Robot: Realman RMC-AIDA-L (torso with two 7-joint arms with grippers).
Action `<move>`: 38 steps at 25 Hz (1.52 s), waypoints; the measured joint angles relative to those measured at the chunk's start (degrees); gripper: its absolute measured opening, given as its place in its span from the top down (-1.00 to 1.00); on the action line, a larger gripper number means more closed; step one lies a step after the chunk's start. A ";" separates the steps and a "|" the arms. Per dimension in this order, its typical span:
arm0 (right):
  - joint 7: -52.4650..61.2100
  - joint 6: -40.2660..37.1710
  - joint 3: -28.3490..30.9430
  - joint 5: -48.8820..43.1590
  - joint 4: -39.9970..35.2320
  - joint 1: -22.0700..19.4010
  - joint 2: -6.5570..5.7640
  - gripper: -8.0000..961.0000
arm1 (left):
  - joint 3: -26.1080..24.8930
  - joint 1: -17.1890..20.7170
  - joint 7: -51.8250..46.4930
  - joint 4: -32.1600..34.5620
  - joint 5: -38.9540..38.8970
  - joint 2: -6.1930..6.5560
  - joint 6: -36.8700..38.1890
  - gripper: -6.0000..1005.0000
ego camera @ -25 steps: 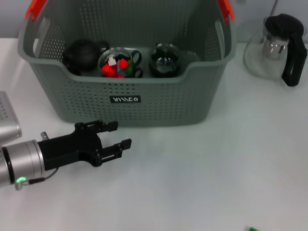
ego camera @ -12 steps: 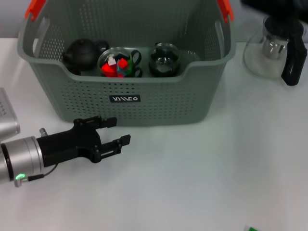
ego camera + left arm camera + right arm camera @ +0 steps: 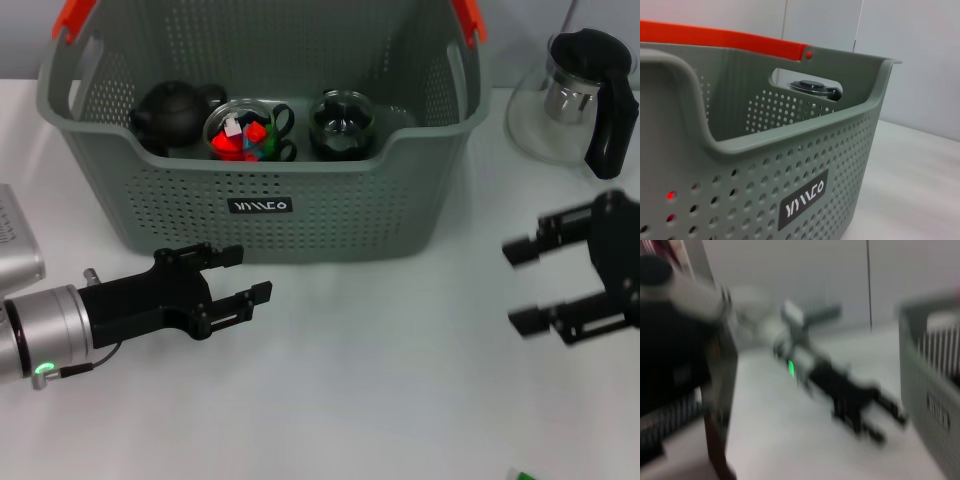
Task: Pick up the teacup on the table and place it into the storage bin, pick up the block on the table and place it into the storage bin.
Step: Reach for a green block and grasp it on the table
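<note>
Where teacup (image 3: 343, 124) sits, storage bin (image 3: 300, 215)

I seem to be in a lab or test room: a bare white surface (image 3: 400, 380) against plain pale wall panels (image 3: 920, 60), with a clear glass pitcher with a black handle (image 3: 575, 100) and a grey perforated plastic basket (image 3: 330, 215) staged before me.
</note>
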 joint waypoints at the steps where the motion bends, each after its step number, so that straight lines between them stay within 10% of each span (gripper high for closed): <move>1: 1.82 -1.21 -0.55 -3.64 -2.45 0.99 0.45 -0.52 | 0.02 -0.01 0.00 0.01 0.00 -0.01 -0.04 -0.26; 14: 8.10 -2.66 -21.46 -31.42 -4.29 12.09 7.07 -0.52 | 0.00 0.10 0.00 -0.16 0.00 0.07 -0.99 -0.26; 38: 8.44 -0.96 -25.39 -32.89 -0.95 13.49 7.19 -0.52 | -0.08 -0.09 0.00 -0.05 0.00 0.17 -1.70 -0.25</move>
